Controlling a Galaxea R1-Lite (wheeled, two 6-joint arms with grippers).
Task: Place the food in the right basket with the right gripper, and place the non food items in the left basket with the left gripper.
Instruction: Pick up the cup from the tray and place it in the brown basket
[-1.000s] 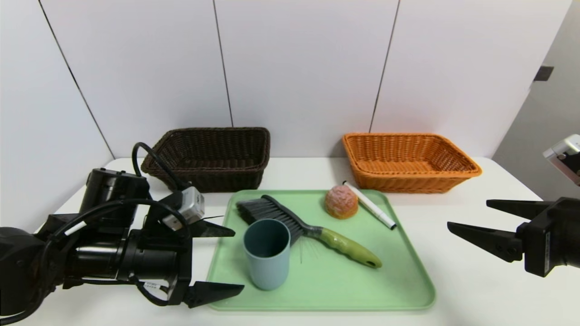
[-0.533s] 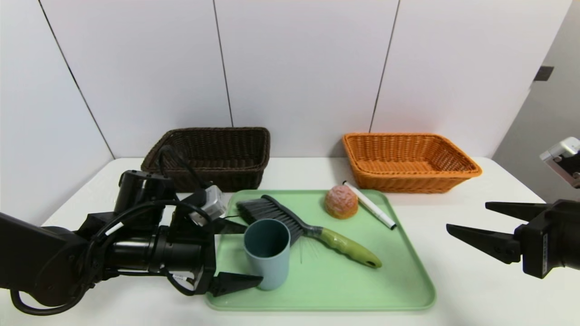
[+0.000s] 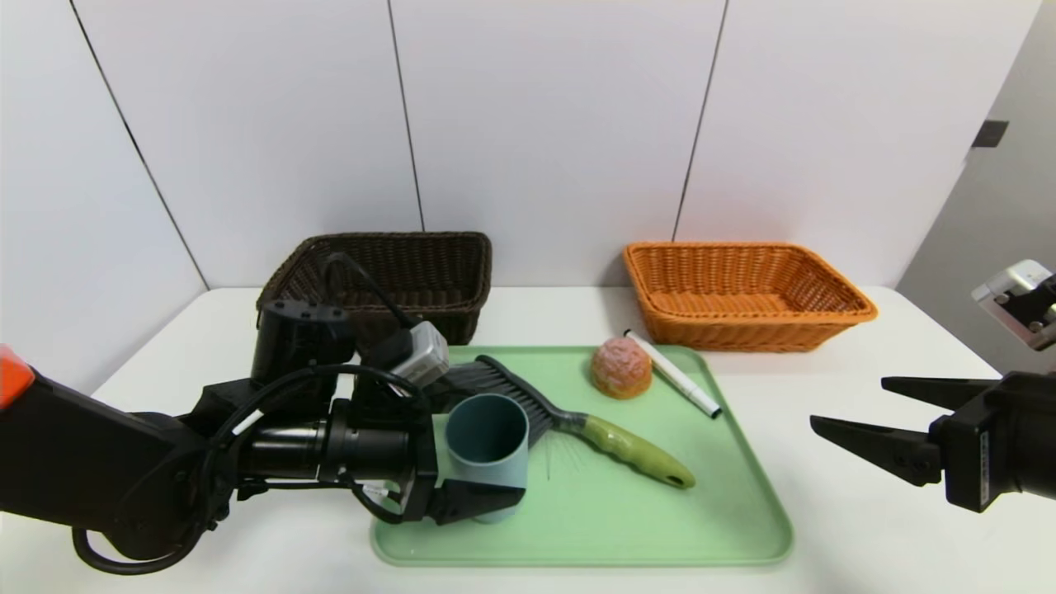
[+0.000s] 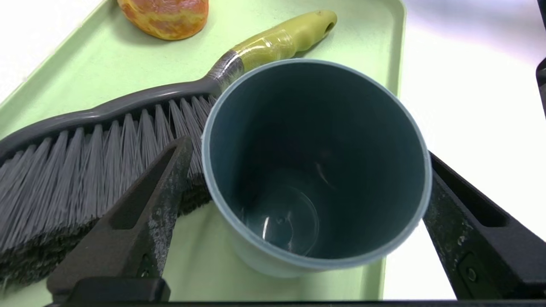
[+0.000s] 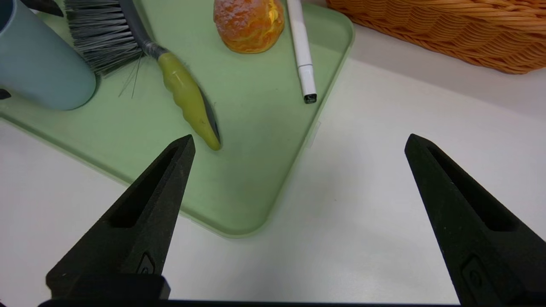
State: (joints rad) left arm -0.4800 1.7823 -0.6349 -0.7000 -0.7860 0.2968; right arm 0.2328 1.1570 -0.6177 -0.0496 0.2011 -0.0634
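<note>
One blue-grey plastic cup (image 3: 487,455), one green-handled dark-bristled brush (image 3: 561,417), one pinkish crackled bun (image 3: 620,368) and one thin white marker (image 3: 676,374) lie on one pale green tray (image 3: 709,528). The left end effector (image 3: 477,462), released, straddles the cup, brush bristles just behind. Two wicker baskets, dark brown (image 3: 388,285) and orange (image 3: 742,293), line the worktop's (image 3: 866,528) far edge. The right end effector (image 3: 874,417) hangs released near the right edge.

Plain white panelled wall (image 3: 544,124) with thin dark seams behind; white table (image 3: 866,528) in front; grey side wall (image 3: 990,231) at right.
</note>
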